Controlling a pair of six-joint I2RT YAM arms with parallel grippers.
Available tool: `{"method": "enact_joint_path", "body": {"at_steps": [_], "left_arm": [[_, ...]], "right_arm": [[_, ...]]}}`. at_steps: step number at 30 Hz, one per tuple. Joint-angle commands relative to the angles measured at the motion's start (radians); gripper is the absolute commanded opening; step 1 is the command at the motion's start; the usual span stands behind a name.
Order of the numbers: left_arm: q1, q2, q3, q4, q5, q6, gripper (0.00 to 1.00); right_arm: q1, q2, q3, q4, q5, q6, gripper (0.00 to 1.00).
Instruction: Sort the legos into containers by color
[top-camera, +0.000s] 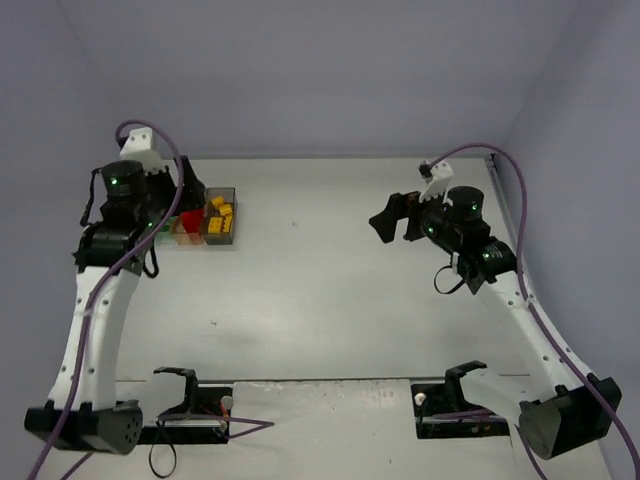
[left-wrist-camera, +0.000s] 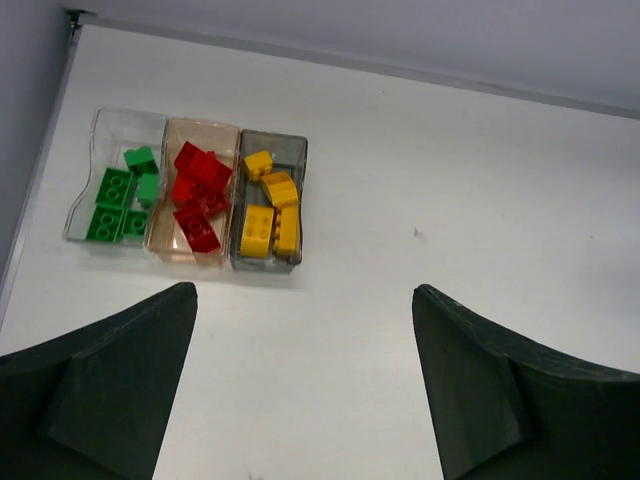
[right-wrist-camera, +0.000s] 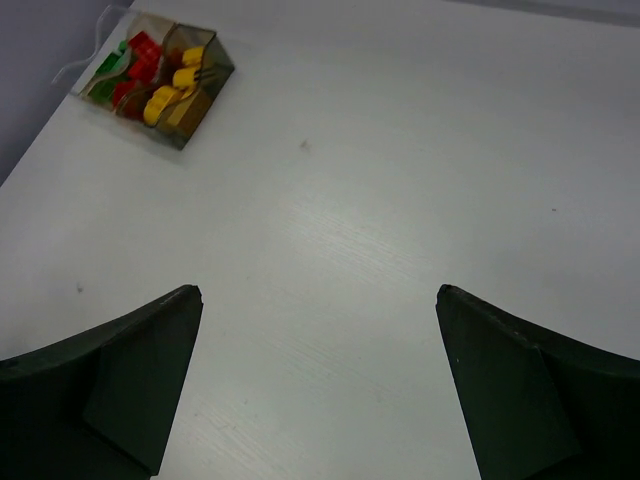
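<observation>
Our left tool (left-wrist-camera: 305, 300) hangs with its jaws spread wide and nothing between them, above the counter (left-wrist-camera: 450, 180) just on the near side of the containers (left-wrist-camera: 200, 124). Our right tool (right-wrist-camera: 320, 295) is likewise wide open and empty, well apart from the containers, which sit far off toward its upper left. The main risk, we judge, lies with the left arm. It hovers high on the near side of the row, but a careless drop and sideways swing could clip a wall with a finger. The joined boxes look light, so they could slide or tip and spill sorted bricks back onto the counter. The red pile also sits heaped, so a jolt might bounce a brick over the thin wall into a neighbouring box. As for contents, the clear box (left-wrist-camera: 112, 128) at one end of the row holds only green legos (left-wrist-camera: 115, 195). The amber middle box (left-wrist-camera: 228, 246) holds only red legos (left-wrist-camera: 197, 190), and the smoky grey box (left-wrist-camera: 290, 150) at the other end holds only yellow legos (left-wrist-camera: 270, 215). We see no brick outside the containers in any view, so the sorting looks finished to us.
</observation>
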Motion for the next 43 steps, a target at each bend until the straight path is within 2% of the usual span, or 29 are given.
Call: {"method": "enact_joint_path", "body": {"at_steps": [1, 6, 8, 15, 23, 29, 43], "left_arm": [[-0.006, -0.134, 0.004, -0.261, -0.009, -0.048, 0.82], [-0.007, -0.362, -0.037, -0.393, -0.052, -0.038, 0.82], [-0.017, -0.397, -0.048, -0.466, -0.095, -0.023, 0.83], [-0.020, -0.555, -0.165, -0.447, -0.198, -0.050, 0.83], [-0.023, -0.683, -0.215, -0.401, -0.238, -0.093, 0.86], [-0.023, -0.743, -0.209, -0.440, -0.264, -0.096, 0.86], [-0.023, -0.750, -0.197, -0.473, -0.230, -0.102, 0.86]], "right_arm": [[-0.010, -0.088, 0.100, -0.024, 0.211, 0.038, 1.00], [-0.013, -0.215, 0.118, -0.065, 0.354, 0.003, 1.00], [-0.013, -0.265, 0.106, -0.080, 0.431, 0.024, 1.00], [-0.013, -0.394, 0.128, -0.234, 0.617, -0.025, 1.00], [-0.008, -0.493, 0.097, -0.294, 0.625, -0.040, 1.00], [0.013, -0.539, 0.065, -0.303, 0.638, -0.051, 1.00], [0.042, -0.535, 0.065, -0.303, 0.643, -0.050, 1.00]]}}
